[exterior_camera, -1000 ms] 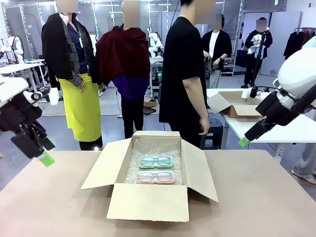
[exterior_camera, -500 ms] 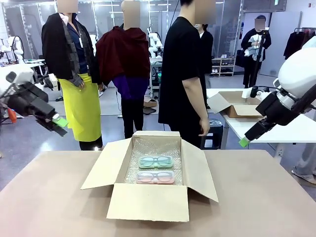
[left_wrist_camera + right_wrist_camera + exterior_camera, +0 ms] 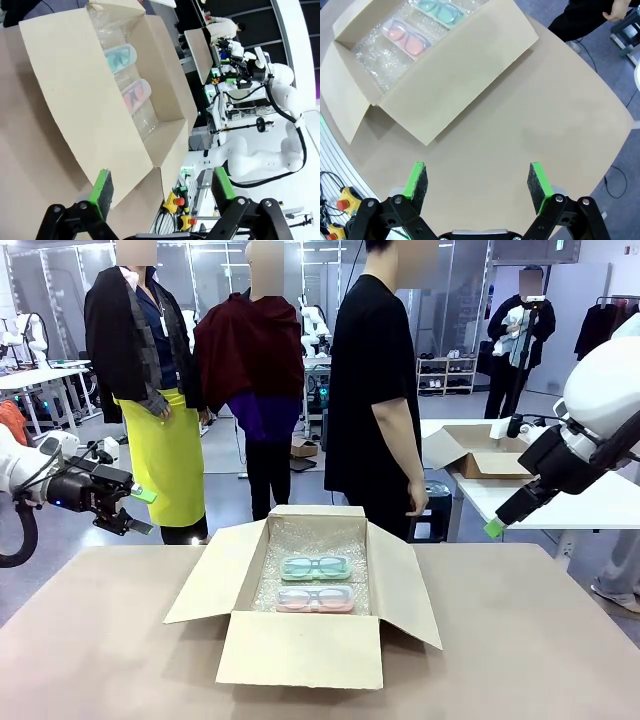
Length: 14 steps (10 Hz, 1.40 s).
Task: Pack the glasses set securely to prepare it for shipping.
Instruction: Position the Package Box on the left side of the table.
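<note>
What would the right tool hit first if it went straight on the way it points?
Probably the bare table, close beside the cardboard box's open flap; the right tool looks down on it, though depth is unclear.

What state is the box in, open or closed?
Open: flaps of the box spread outward, showing the mint-green pair and pink pair on bubble wrap inside.

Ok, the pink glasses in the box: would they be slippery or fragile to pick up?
Probably slippery: the pink glasses sit in glossy clear wrapping, so a grip could slide. Likely light and fairly stiff, as the frame looks like chunky plastic. They lie flat on the bubble wrap in the box, so rolling seems unlikely.
</note>
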Tool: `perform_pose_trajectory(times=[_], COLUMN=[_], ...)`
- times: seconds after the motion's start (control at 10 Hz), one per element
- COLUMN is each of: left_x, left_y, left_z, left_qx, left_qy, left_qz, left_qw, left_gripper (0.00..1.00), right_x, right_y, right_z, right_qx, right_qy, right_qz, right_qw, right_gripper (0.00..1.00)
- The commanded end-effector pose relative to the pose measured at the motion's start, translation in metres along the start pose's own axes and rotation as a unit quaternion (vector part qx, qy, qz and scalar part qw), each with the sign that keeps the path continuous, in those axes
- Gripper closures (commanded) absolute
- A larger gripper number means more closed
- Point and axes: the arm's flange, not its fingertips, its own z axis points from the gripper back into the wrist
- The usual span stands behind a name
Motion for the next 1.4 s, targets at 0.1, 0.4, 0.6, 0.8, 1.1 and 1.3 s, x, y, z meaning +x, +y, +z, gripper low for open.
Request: perform_pose_trajectory(times=[0.1,0.4,0.6,0.8,1.1,1.3], left_x=[-0.001,0.001,0.02,0.016,0.008,0.004], left_y=[-0.007,-0.002,0.035,0.064,0.103,0.121], left_z=[-0.001,-0.003,-0.006,-0.014,-0.03,-0.04], left_qx=[0.004,-0.003,-0.021,-0.038,-0.056,-0.079], left_qy=[0.006,0.003,0.013,0.007,-0.012,-0.04], left_qz=[-0.005,-0.003,0.04,0.064,0.085,0.109], left_qw=[1.0,1.0,0.999,0.997,0.995,0.99], left_gripper=[0.0,0.0,0.0,0.0,0.0,0.0], right_x=[0.0,0.0,0.0,0.0,0.0,0.0], right_y=[0.002,0.002,0.002,0.002,0.002,0.002], right_z=[0.001,0.001,0.001,0.001,0.001,0.001], right_qx=[0.0,0.0,0.0,0.0,0.0,0.0], right_qy=[0.005,0.005,0.005,0.005,0.005,0.005], right_qz=[0.0,0.0,0.0,0.0,0.0,0.0], right_qw=[1.0,1.0,1.0,1.0,1.0,1.0], right_gripper=[0.0,0.0,0.0,0.0,0.0,0.0])
